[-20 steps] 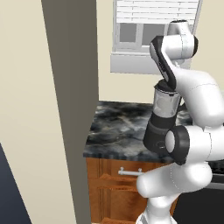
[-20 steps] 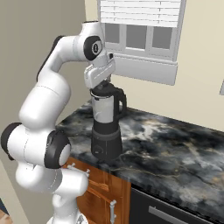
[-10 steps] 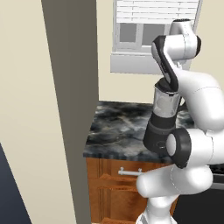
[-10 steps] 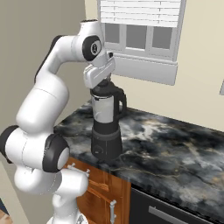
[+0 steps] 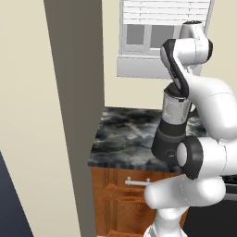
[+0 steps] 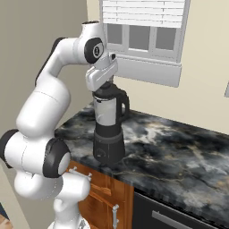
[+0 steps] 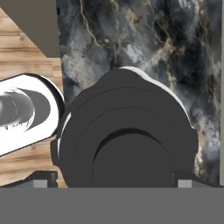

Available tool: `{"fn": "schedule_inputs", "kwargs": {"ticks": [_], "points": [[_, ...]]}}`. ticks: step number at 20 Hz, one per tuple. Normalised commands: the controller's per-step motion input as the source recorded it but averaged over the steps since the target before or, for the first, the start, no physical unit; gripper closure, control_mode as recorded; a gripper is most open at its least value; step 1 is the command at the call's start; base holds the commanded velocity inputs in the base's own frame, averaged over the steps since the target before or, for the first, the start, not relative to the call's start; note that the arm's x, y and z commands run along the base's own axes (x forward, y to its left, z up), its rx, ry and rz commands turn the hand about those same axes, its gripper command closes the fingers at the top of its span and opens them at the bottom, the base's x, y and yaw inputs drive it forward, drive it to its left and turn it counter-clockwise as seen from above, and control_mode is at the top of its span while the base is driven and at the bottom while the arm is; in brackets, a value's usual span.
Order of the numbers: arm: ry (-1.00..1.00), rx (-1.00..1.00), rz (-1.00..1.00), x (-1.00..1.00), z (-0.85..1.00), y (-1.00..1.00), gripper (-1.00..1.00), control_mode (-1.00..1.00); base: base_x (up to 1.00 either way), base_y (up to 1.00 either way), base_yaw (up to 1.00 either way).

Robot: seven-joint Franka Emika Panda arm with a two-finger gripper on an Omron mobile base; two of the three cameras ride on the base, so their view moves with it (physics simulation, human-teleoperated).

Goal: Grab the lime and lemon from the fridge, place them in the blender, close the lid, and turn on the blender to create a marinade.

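One change: the gripper (image 6: 105, 85) has gone from partly closed to spread wide in the last second, and sits just above the lid (image 7: 127, 144).
Gripper state: fingers apart, nothing between them; in the hand view the two tips (image 7: 40, 183) stand at either side of the lid's dome without pinching it.
Lid: seated on top of the blender (image 6: 108, 127), black dome covering the jar mouth, level as far as the base views show.
Blender place: on the dark marble counter (image 6: 179, 152), close to its front edge and towards its left end, beside the tall grey panel (image 5: 76, 106).
Arm: barely shifted since a second ago; the hand hovers over the jar top in both base views.
Lime and lemon: I cannot tell whether they are in the jar; the clear wall shows no clear colour at this size.
Meaning: letting go suggests the lid-closing step is finished.
Left to do: probably the switch on the dark base (image 6: 108, 150), which calls for moving down to its front.
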Motion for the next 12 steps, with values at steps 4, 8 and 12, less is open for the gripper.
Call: {"fn": "schedule_inputs", "kwargs": {"ticks": [4, 8, 12], "points": [[-0.01, 0.00, 0.00, 0.00, 0.00, 0.00, -1.00, -1.00, 0.00, 0.00, 0.00], [-0.08, 0.00, 0.00, 0.00, 0.01, 0.00, -1.00, -1.00, 0.00, 0.00, 0.00], [-0.12, 0.00, 0.00, 0.00, 0.04, 0.02, -1.00, -1.00, 0.00, 0.00, 0.00]]}}
